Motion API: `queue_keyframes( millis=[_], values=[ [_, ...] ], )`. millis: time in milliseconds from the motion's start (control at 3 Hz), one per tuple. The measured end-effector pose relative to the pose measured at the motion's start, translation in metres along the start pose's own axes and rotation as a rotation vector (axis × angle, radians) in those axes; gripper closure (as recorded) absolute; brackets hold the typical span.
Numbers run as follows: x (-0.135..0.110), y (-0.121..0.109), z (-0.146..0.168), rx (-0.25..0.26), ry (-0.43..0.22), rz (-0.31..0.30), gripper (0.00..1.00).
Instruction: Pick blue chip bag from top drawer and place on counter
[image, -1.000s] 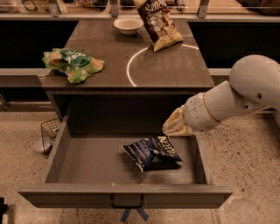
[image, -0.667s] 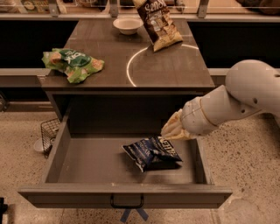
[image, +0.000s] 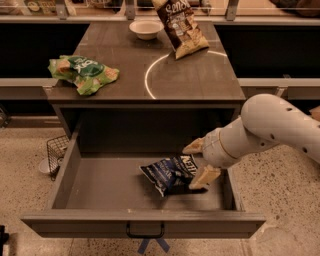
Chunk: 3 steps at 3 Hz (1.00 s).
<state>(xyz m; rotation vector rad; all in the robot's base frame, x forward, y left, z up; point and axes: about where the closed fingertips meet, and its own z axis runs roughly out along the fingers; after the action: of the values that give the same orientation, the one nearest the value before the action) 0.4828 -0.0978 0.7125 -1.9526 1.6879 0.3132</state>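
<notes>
The blue chip bag (image: 171, 173) lies flat inside the open top drawer (image: 145, 222), right of its middle. My gripper (image: 198, 162) comes in from the right on a white arm and is down in the drawer at the bag's right edge. Its fingers are spread, one finger (image: 193, 146) behind the bag's right end and the other finger (image: 204, 177) in front of it, with the bag's edge between them. The counter (image: 200, 75) with its white circle arc is above the drawer.
On the counter lie a green bag (image: 83, 73) at the left, a white bowl (image: 145, 29) at the back and a brown-and-cream bag (image: 181, 27) at the back right. A wire basket (image: 56, 151) stands on the floor left of the drawer.
My gripper has moved down into the drawer, from beside the bag to straddling its right edge. The bag has not moved.
</notes>
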Motion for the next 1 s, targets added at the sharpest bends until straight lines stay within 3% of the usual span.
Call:
queue_keyframes(
  millis=[333,1000],
  values=[
    [0.015,-0.004,0.009,0.003,0.019,0.006,0.0],
    [0.03,-0.022,0.044,-0.006,-0.004,-0.019,0.32]
  ],
)
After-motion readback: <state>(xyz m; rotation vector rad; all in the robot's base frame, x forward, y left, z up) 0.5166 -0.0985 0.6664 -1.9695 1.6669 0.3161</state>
